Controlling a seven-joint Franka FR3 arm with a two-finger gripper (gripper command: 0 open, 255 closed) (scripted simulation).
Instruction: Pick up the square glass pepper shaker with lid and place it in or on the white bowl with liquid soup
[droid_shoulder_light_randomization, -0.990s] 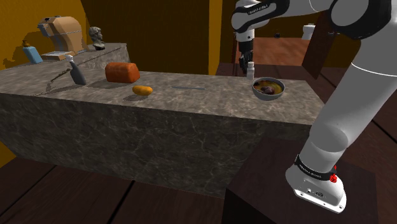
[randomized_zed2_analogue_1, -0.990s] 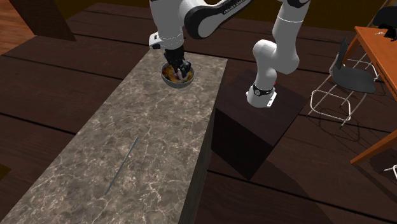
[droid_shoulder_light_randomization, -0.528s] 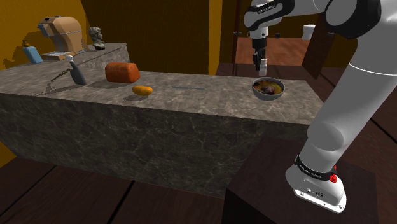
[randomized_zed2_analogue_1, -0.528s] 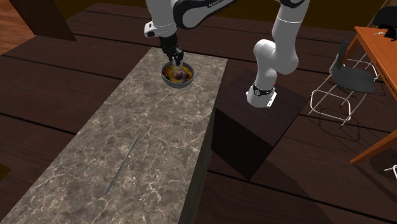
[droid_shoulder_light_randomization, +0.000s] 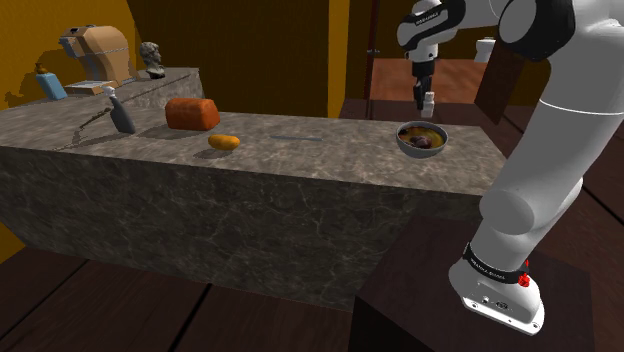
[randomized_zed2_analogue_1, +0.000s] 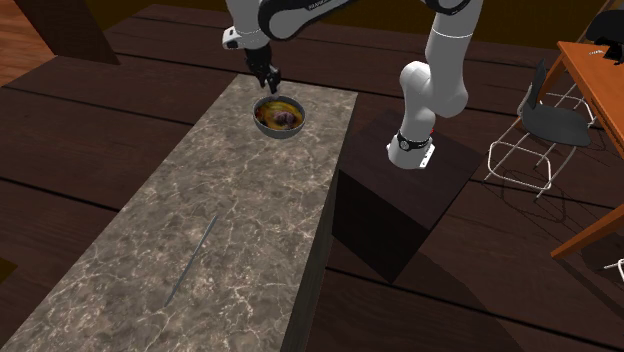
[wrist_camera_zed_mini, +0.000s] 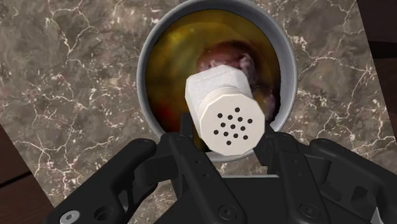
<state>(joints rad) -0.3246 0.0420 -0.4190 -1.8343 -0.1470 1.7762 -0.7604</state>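
Observation:
A pale square pepper shaker (wrist_camera_zed_mini: 219, 102) with a round perforated lid (wrist_camera_zed_mini: 234, 127) is clasped between the black fingers of my gripper (wrist_camera_zed_mini: 226, 137). It hangs just above a grey-rimmed bowl (wrist_camera_zed_mini: 147, 60) holding brown-orange soup and dark lumps. In the shoulder view the gripper (droid_shoulder_light_randomization: 423, 96) holds the shaker (droid_shoulder_light_randomization: 428, 102) a little above the bowl (droid_shoulder_light_randomization: 421, 147), near the stone counter's right end. In the second exterior view the gripper (randomized_zed2_analogue_1: 269, 78) hovers over the far rim of the bowl (randomized_zed2_analogue_1: 296, 128).
On the marbled counter (droid_shoulder_light_randomization: 300, 165) lie a thin rod (droid_shoulder_light_randomization: 296, 137), an orange lump (droid_shoulder_light_randomization: 224, 142), a brown loaf-shaped thing (droid_shoulder_light_randomization: 192, 113) and a small bottle (droid_shoulder_light_randomization: 121, 115). The arm's stand (randomized_zed2_analogue_1: 400, 200) adjoins the counter. A chair (randomized_zed2_analogue_1: 545, 125) and wooden table (randomized_zed2_analogue_1: 595, 70) stand beyond.
The gripper has risen with the shaker and carried it toward the shoulder view's right, from beside the bowl to above it. The bowl has not moved.

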